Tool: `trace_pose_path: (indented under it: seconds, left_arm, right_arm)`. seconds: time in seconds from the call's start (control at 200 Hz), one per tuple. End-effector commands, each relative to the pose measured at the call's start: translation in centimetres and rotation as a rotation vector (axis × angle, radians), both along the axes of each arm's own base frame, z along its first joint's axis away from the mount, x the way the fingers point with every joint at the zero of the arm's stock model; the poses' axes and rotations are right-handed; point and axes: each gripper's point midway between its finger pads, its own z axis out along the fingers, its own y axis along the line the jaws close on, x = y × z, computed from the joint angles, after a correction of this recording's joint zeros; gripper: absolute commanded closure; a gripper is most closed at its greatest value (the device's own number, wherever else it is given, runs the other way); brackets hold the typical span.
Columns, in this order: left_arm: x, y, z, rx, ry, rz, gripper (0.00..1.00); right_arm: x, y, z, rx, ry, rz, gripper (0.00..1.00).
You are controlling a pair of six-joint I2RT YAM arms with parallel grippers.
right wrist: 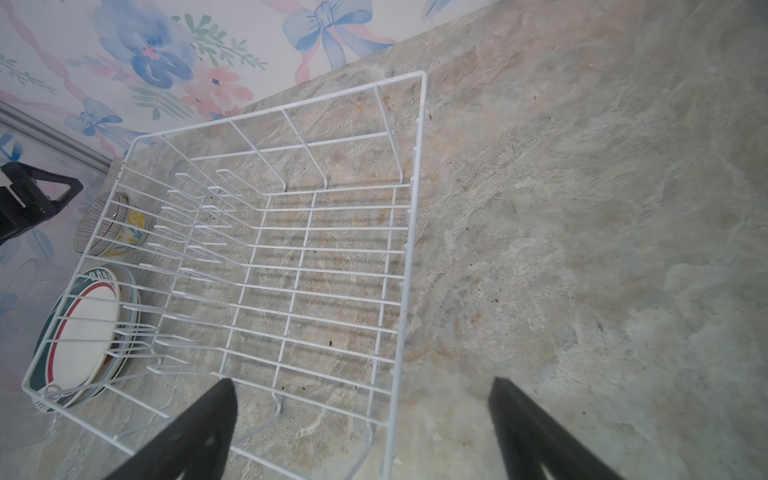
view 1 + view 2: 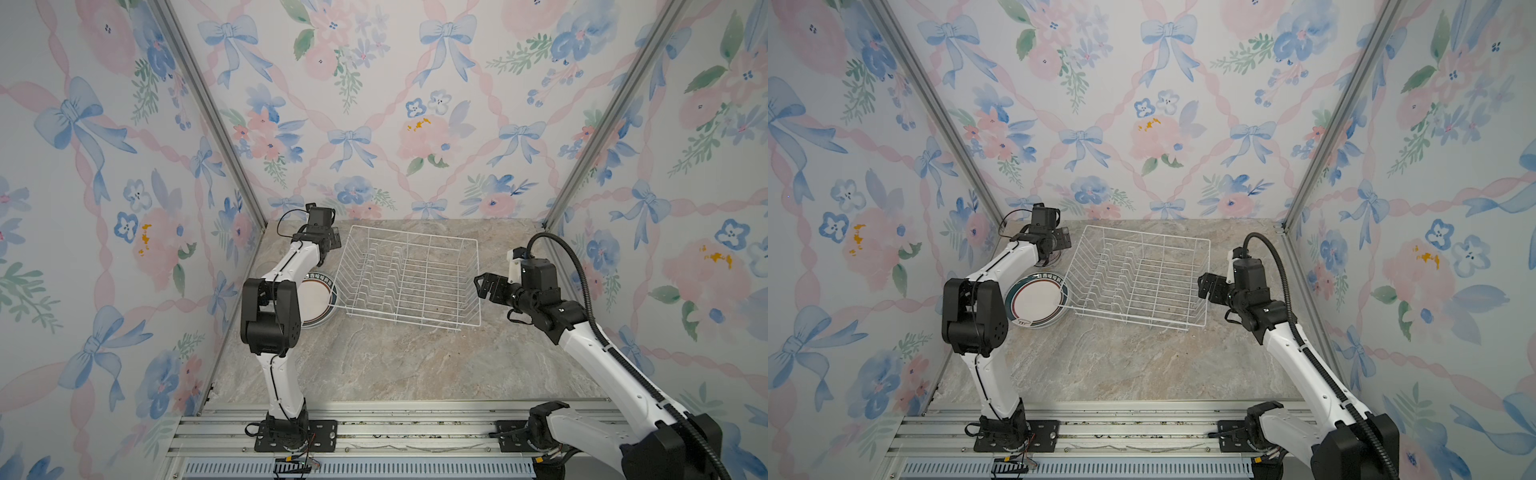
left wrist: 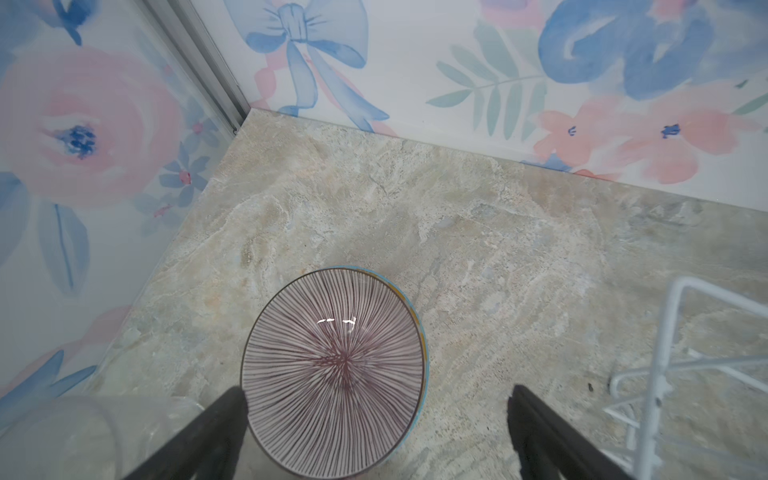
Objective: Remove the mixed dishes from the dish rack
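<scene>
The white wire dish rack [image 2: 415, 233] [image 2: 1144, 233] [image 1: 420, 166] stands empty at the middle back of the table. Left of it, the green-and-red rimmed plate [image 2: 318, 297] [image 2: 1038, 301] [image 1: 83, 332] lies on top of a stack of plates. In the back left corner, the purple-striped bowl [image 3: 332, 370] [image 1: 104, 220] sits nested in the yellow-blue bowl [image 1: 134, 232]. My left gripper [image 3: 376, 390] [image 2: 330, 245] hangs open just above that bowl, holding nothing. My right gripper [image 1: 362, 381] [image 2: 484, 286] is open and empty over the rack's right rim.
A clear glass [image 3: 83, 436] stands beside the bowls, close to the left wall. Flowered walls close in the table on the left, back and right. An aluminium rail [image 2: 395, 432] with both arm bases runs along the front edge.
</scene>
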Motion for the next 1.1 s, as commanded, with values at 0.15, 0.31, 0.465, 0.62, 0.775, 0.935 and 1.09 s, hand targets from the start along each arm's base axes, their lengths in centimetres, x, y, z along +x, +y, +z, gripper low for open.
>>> trace_pose_path:
  seconds: [0.15, 0.31, 0.465, 0.62, 0.775, 0.935, 1.09]
  left_arm:
    - [-4.2, -1.2, 3.8, -0.031, -0.289, -0.057, 0.02]
    - [-7.2, -0.8, 2.6, 0.015, -0.315, -0.039, 0.02]
    - [-9.1, -0.5, 1.1, 0.028, -0.329, -0.051, 0.02]
    - [-10.8, 0.2, -2.1, 0.085, -0.272, -0.074, 0.02]
    - [-11.8, 1.1, -3.7, 0.095, -0.262, -0.077, 0.02]
    - [-12.3, 2.2, -3.1, 0.145, -0.299, -0.077, 0.02]
    - [-13.3, 2.0, -4.2, 0.150, -0.292, -0.102, 0.02]
  right_arm:
    - [0.7, -6.2, 2.5, -0.213, -0.295, -0.296, 0.03]
    - [0.0, -9.0, 2.1, -0.342, -0.337, -0.413, 0.03]
    - [-1.1, -12.5, 0.1, -0.402, -0.329, -0.577, 0.03]
    - [-1.4, -14.3, -2.2, -0.434, -0.362, -0.619, 0.03]
    - [-0.1, -14.8, -5.4, -0.486, -0.299, -0.603, 0.03]
    - [2.2, -14.3, -8.1, -0.531, -0.239, -0.559, 0.03]
    - [3.4, -14.7, -8.2, -0.558, -0.252, -0.567, 0.03]
